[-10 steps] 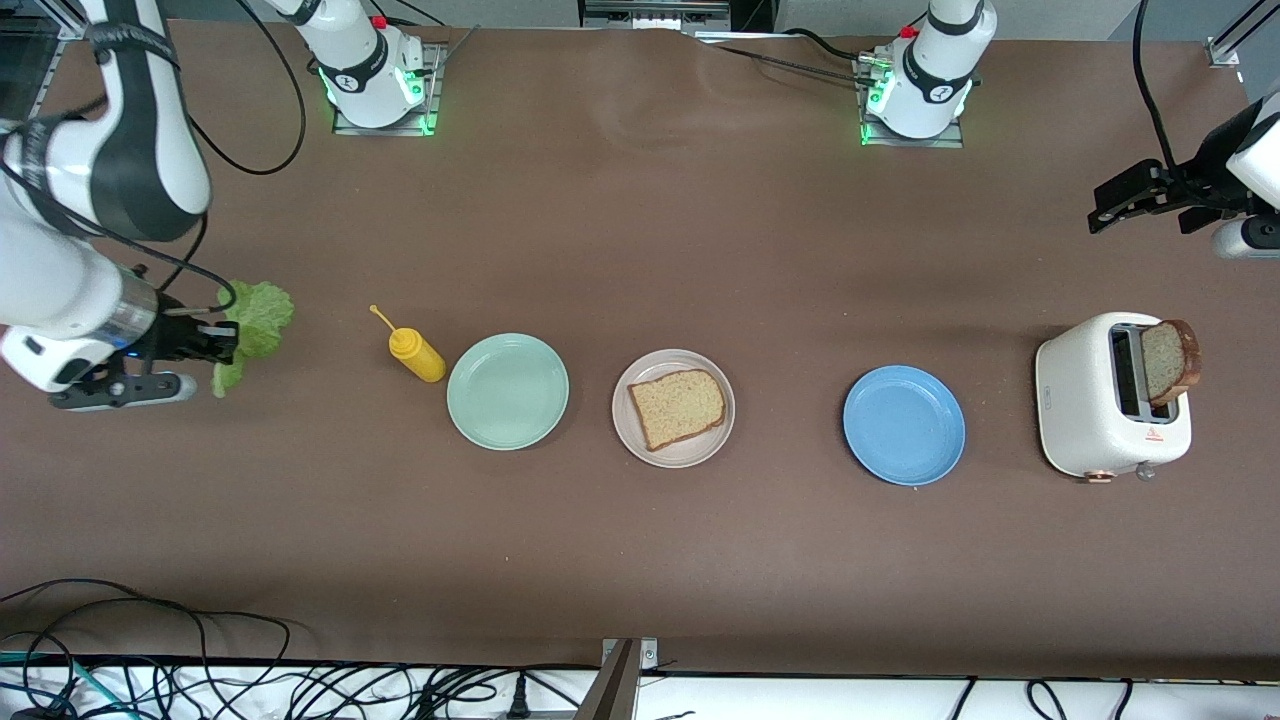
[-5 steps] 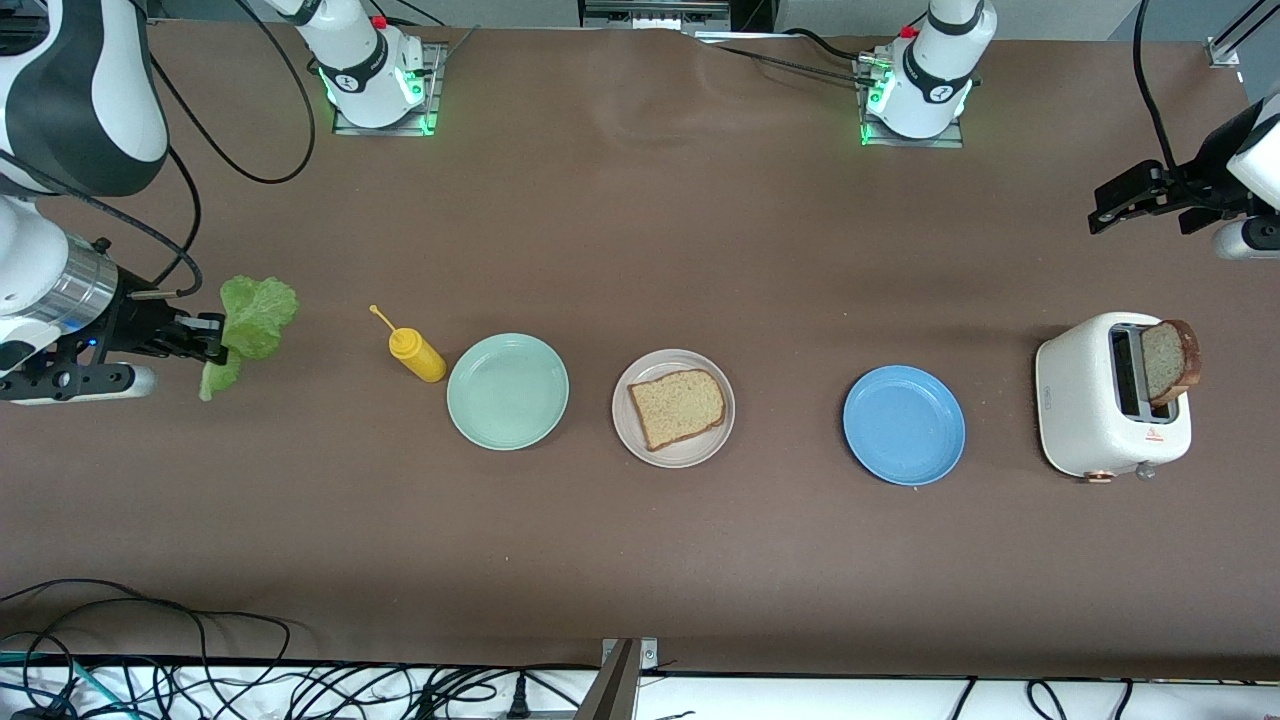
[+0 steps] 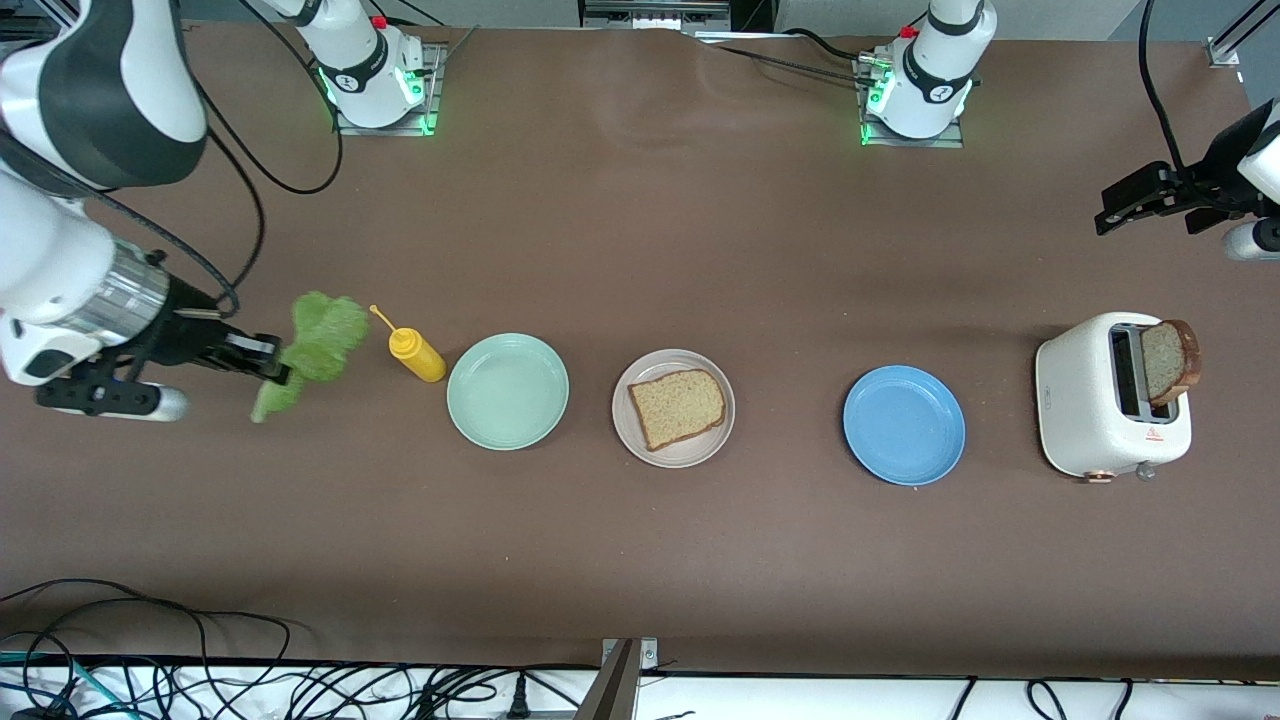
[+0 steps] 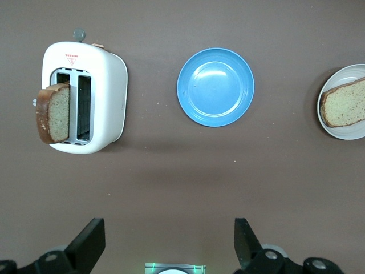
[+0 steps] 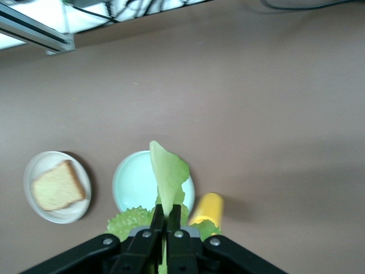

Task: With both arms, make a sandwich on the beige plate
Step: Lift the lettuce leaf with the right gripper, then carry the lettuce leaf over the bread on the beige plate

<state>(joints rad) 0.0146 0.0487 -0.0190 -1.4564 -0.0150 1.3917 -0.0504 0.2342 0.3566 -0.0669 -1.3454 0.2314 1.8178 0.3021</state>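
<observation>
Lettuce-carrying step in hand — right gripper, pinched tight on the lettuce leaf, hangs over the table beside the mustard bottle; next it must reach the bread slice on the beige plate — left gripper waits wide apart, empty, near the toaster.

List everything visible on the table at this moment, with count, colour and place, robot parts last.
Lettuce leaf: one, green, held in the air beside the mustard bottle.
Mustard bottle: one, yellow, beside the mint-green plate.
Mint-green plate: one, bare.
Beige plate: one, mid-table.
Bread slice: one, brown, on the beige plate.
Blue plate: one, bare.
Toaster: one, white, left arm's end.
Second bread slice: one, in the toaster slot.
Right gripper: shut on the lettuce leaf.
Left gripper: open, waiting above the table.
</observation>
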